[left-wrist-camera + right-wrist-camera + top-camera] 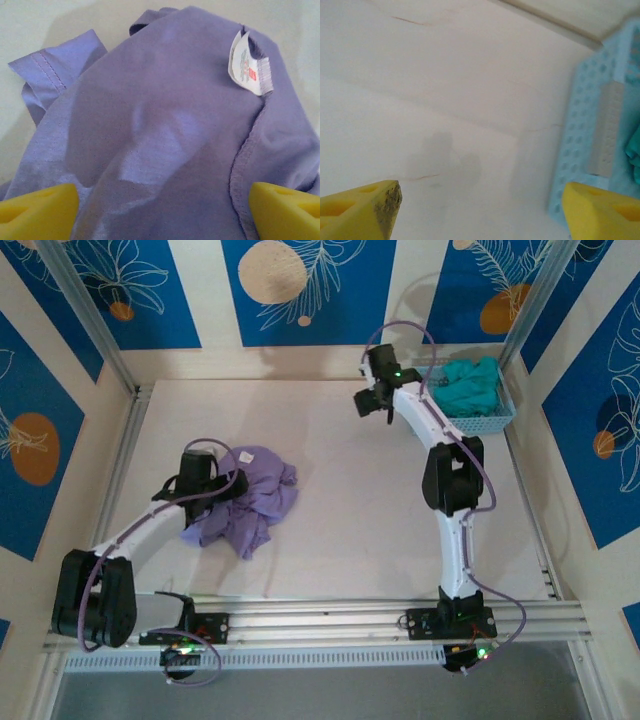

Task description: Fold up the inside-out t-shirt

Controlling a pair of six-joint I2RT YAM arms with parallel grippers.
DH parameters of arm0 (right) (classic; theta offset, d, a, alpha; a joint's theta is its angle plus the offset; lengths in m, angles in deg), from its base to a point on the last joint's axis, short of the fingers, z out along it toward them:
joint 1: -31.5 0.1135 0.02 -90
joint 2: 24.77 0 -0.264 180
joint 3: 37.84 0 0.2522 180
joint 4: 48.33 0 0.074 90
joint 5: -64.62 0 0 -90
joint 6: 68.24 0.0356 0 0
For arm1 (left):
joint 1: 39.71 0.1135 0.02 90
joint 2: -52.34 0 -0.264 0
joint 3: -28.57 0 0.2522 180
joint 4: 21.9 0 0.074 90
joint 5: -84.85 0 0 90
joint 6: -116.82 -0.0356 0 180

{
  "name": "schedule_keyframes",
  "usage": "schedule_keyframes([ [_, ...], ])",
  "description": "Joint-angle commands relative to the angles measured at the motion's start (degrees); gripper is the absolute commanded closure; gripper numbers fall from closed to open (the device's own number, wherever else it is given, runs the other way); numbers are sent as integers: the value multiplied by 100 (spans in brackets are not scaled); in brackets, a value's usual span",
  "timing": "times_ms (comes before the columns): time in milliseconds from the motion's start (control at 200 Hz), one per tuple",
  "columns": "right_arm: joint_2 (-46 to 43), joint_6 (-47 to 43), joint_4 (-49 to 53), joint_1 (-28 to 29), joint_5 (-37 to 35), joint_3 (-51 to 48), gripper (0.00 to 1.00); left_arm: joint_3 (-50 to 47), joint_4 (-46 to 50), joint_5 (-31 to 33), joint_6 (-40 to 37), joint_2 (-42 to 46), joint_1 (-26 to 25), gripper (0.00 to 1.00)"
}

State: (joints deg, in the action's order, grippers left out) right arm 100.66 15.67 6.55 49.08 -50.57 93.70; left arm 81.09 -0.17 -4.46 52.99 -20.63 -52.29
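The inside-out t-shirt [258, 498] is a crumpled lavender heap left of the table's middle. In the left wrist view the t-shirt [165, 125] lies close under the camera, its white label [245, 62] turned up at the neck seam and a hemmed sleeve at the upper left. My left gripper [238, 486] hovers low over the heap; its yellow fingers [37, 210] stand wide apart, open, with fabric lying beneath the gap of the gripper [162, 215]. My right gripper [370, 402] hangs at the far right over bare table, open [480, 210], nothing between its fingers [602, 210].
A light blue perforated basket [500, 418] sits at the far right corner with a teal garment [468, 385] in it; its wall [592, 130] is just right of my right gripper. Aluminium rails border the table's sides and near edge [330, 615].
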Motion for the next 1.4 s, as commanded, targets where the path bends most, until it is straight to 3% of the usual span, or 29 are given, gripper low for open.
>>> schedule_keyframes([
  [0, -722, 76, -576, -188, 147, -713, 16, -130, -19, -20, -200, 29, -60, 19],
  [135, -650, 216, -737, -743, 349, -1061, 17, -200, -246, -239, -230, 36, -77, 27],
  [390, 823, 8, 40, -1277, 47, 444, 23, -158, -340, -461, -236, -96, -79, 31],
  [445, 1070, -60, 195, -1381, 146, 729, 31, -174, -340, -495, -243, -64, -78, 32],
  [555, 1363, -341, 648, -1442, 667, 1156, 58, -202, -357, -509, -264, -13, -85, 32],
  [630, 1272, -678, 824, -1420, 956, 1074, 72, -209, -365, -516, -279, -5, -79, 33],
  [750, 845, -1470, 1045, -1341, 908, 467, 82, -211, -416, -583, -280, -20, -86, 33],
  [870, -3, -2386, 805, -1190, 563, -935, 88, -211, -532, -676, -276, -82, -80, 33],
  [1065, -1173, -2554, 213, -1375, 421, -2410, 81, -80, -613, -905, -288, -386, -87, 32],
  [1265, -1582, -2212, 186, -1423, 579, -2609, 50, -158, -674, -904, -276, -339, -87, 32],
  [1390, -1334, -785, 155, -1337, 1539, -1865, 35, -167, -690, -929, -244, -284, -86, 32],
])
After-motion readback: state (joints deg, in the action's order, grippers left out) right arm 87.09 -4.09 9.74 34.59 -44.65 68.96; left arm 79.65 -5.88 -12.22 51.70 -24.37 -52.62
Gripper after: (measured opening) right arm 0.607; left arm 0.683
